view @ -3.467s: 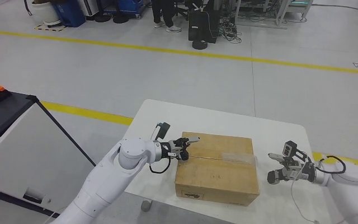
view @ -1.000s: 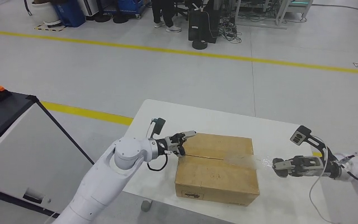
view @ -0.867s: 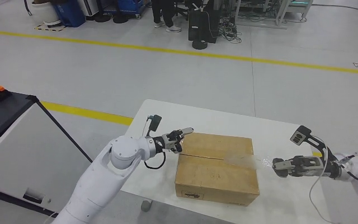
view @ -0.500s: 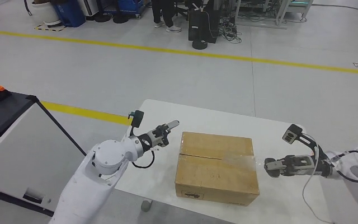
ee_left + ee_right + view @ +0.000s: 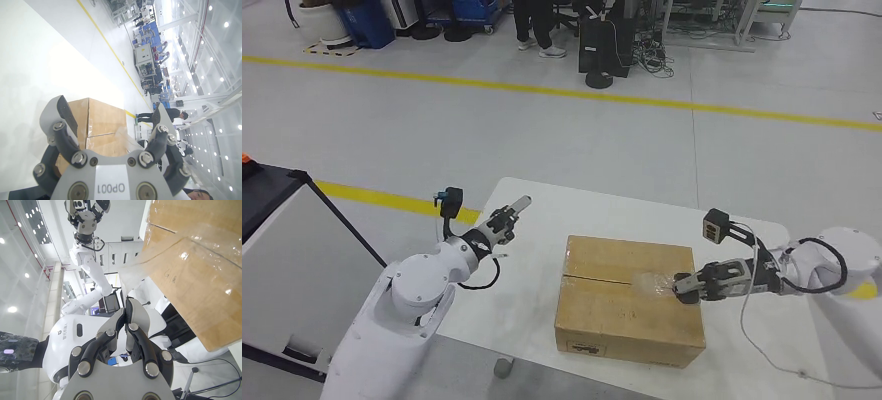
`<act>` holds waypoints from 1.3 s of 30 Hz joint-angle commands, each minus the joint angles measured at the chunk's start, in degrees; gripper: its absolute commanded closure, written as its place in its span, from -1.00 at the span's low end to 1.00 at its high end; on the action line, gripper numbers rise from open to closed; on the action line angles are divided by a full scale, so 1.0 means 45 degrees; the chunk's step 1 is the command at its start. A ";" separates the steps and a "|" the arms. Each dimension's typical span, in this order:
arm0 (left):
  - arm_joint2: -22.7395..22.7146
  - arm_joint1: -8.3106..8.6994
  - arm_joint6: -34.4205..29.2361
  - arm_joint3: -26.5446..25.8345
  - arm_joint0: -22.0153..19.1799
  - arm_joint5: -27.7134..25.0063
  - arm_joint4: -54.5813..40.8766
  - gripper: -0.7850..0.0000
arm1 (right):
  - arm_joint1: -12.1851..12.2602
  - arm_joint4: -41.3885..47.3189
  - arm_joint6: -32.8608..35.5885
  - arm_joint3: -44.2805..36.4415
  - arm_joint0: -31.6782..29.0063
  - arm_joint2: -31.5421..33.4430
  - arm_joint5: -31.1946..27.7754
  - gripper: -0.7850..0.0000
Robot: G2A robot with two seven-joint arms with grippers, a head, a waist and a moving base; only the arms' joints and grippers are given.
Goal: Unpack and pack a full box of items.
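A closed brown cardboard box (image 5: 630,300) sits in the middle of the white table (image 5: 542,230). My right gripper (image 5: 682,287) hovers over the box's right half, shut on a strip of clear tape (image 5: 652,283) that lifts off the lid. In the right wrist view the pads (image 5: 121,317) press together under the tape strip (image 5: 136,270), which runs up to the box (image 5: 198,285). My left gripper (image 5: 514,212) is open with nothing in it, off the box's far left corner. Between its spread fingers the left wrist view shows the box (image 5: 105,121) and the raised tape (image 5: 122,132).
A dark-topped cabinet (image 5: 272,190) stands off the table's left side. Bare table surface lies to the left of the box and behind it. The box's front face is close to the table's near edge.
My left gripper pulled back from the box's left end toward the far left. My right gripper swung from right of the box in over its lid, carrying the tape strip.
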 commanded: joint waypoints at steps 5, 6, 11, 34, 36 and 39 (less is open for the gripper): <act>-0.0226 0.0009 0.0456 -0.0172 0.0071 0.0209 0.0549 -1.00 | -0.0623 -0.1021 -0.0771 0.0121 0.1581 -0.1292 0.0819 1.00; -0.0240 0.0009 0.0468 -0.0205 0.0102 0.0247 0.0600 -1.00 | -0.0741 -0.1036 -0.0832 0.0112 0.1802 -0.1519 0.0971 1.00; -0.0307 0.0017 0.0537 -0.0307 0.0155 0.0400 0.0818 -1.00 | -0.1323 -0.1185 -0.0971 0.0342 0.2911 -0.2517 0.1334 1.00; -0.0307 0.0017 0.0537 -0.0307 0.0155 0.0400 0.0818 -1.00 | -0.1532 -0.1081 -0.0717 0.0603 0.3235 -0.2874 0.1433 1.00; -0.0307 0.0017 0.0537 -0.0307 0.0155 0.0400 0.0818 -1.00 | -0.1532 -0.1081 -0.0717 0.0603 0.3235 -0.2874 0.1433 1.00; -0.0307 0.0017 0.0537 -0.0307 0.0155 0.0400 0.0818 -1.00 | -0.1532 -0.1081 -0.0717 0.0603 0.3235 -0.2874 0.1433 1.00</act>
